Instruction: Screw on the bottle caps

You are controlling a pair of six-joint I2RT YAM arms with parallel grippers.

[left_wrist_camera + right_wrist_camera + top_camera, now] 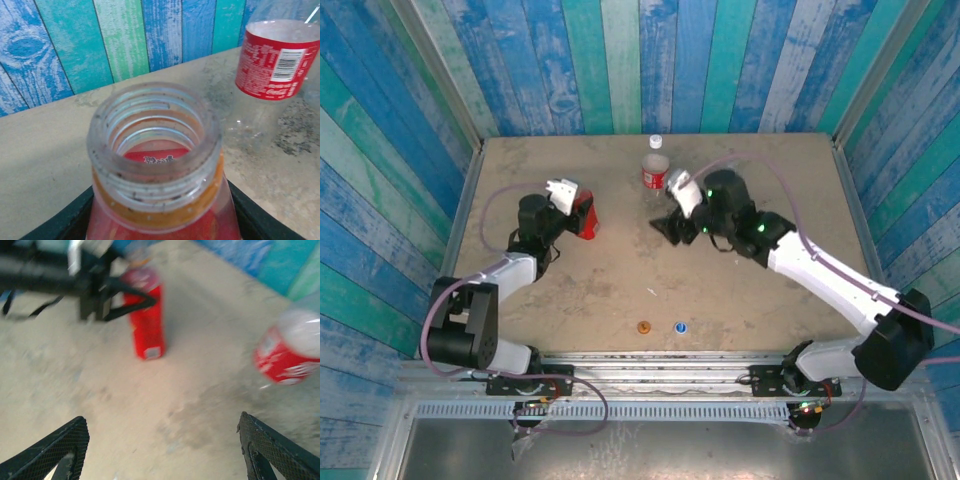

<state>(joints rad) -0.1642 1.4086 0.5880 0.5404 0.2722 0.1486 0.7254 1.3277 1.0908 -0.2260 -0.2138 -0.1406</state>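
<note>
Your left pincer (580,213) is closing on the upright, open-necked red bottle (160,200), and your right pincer (162,420), jaws apart and empty, has the orange cap (643,326) behind it on the desk (770,170), towards its base.

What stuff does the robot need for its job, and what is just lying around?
For the job:
- red bottle
- red-label bottle
- white cap, on top of the red-label bottle
- orange cap
- blue cap

Just lying about:
- tiny scrap on the table
</note>
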